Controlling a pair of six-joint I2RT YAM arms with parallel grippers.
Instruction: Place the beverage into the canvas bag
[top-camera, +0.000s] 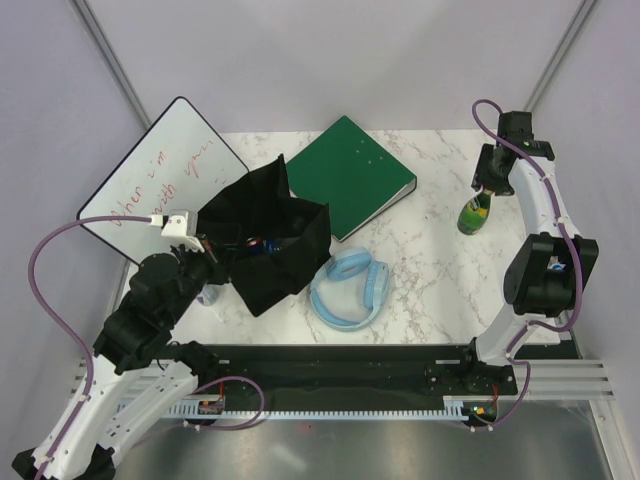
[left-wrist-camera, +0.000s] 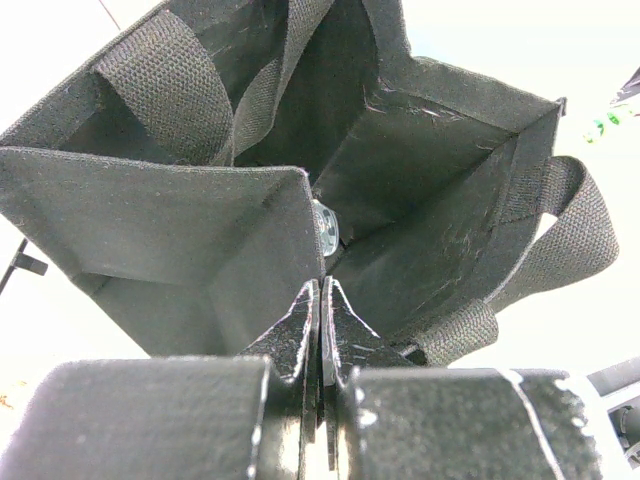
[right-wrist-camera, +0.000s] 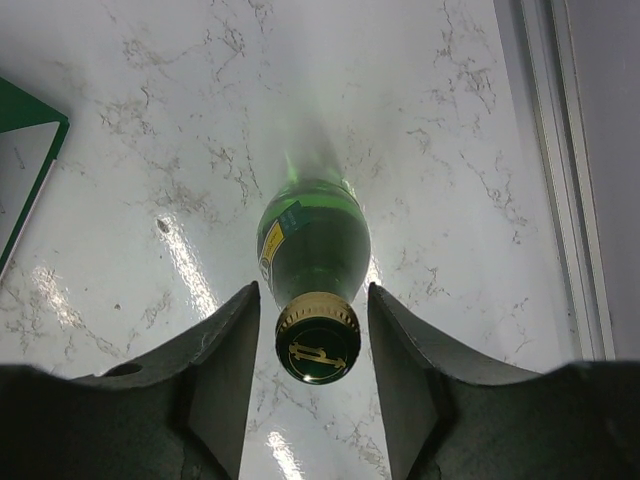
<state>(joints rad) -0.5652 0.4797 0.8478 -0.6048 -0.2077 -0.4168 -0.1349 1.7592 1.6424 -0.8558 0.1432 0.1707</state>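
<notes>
The canvas bag is a floppy black fabric bag standing open at the table's left centre. My left gripper is shut on its near rim, pinching the fabric. In the left wrist view the bag fills the frame, with its mouth open and its straps hanging, and the gripper is closed on the rim fold. The beverage is a green bottle with a gold cap, standing upright at the right. My right gripper is open just above it. In the right wrist view the gripper straddles the bottle at its cap without touching.
A green binder lies behind the bag. A whiteboard with red writing leans at the far left. Light-blue headphones lie to the right of the bag. A small clear item shows inside the bag. The table edge and frame rail run close to the bottle's right.
</notes>
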